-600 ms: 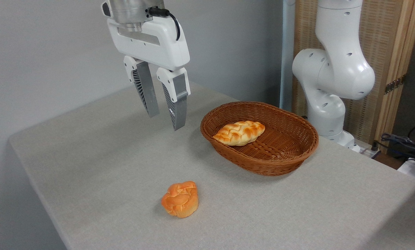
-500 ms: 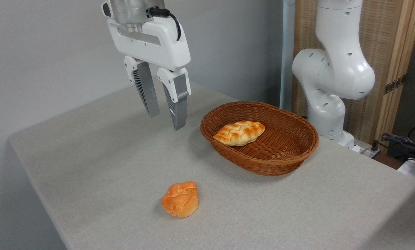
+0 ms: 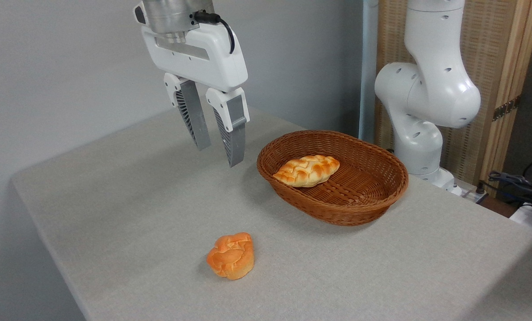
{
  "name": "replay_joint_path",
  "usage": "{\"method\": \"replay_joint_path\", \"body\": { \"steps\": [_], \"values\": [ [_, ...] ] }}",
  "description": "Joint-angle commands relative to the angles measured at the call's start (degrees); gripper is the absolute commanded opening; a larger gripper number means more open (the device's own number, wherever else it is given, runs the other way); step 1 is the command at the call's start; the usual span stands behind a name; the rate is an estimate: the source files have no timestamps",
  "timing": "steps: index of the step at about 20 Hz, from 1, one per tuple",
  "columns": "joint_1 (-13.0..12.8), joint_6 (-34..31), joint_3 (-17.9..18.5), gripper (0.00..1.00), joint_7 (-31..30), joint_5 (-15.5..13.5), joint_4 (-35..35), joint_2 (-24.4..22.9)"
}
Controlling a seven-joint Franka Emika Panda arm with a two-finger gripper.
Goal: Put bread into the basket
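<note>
The bread (image 3: 231, 255), a small orange-golden bun with a knotted top, lies on the grey table near the front of the view. The basket (image 3: 365, 203), an oval brown wicker one, stands right of centre with a paler braided loaf (image 3: 306, 170) inside it. My gripper (image 3: 219, 154) hangs in the air above the table, left of the basket and well above and behind the bread. Its ribbed fingers (image 3: 234, 139) are apart and hold nothing.
The arm's white base (image 3: 426, 102) rises behind the basket at the right. A wooden screen (image 3: 493, 67) and cables (image 3: 520, 185) lie beyond the table's right side. The table's left edge is well away from the bread, and its front edge is out of view.
The gripper has shifted slightly to the right, toward the basket, still open. The bread, the loaf and the basket have stayed where they were.
</note>
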Motion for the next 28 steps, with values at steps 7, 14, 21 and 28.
{"method": "replay_joint_path", "body": {
  "steps": [7, 14, 21, 28],
  "values": [
    [-0.08, -1.59, 0.71, 1.00, 1.18, -1.06, 1.14, 0.19],
    [-0.08, -1.59, 0.63, 1.00, 1.18, -1.06, 1.14, 0.19],
    [-0.08, -1.59, 0.71, 1.00, 1.18, -1.06, 1.14, 0.19],
    [-0.08, -0.80, 0.71, 1.00, 0.91, -0.97, 1.14, 0.28]
  ]
}}
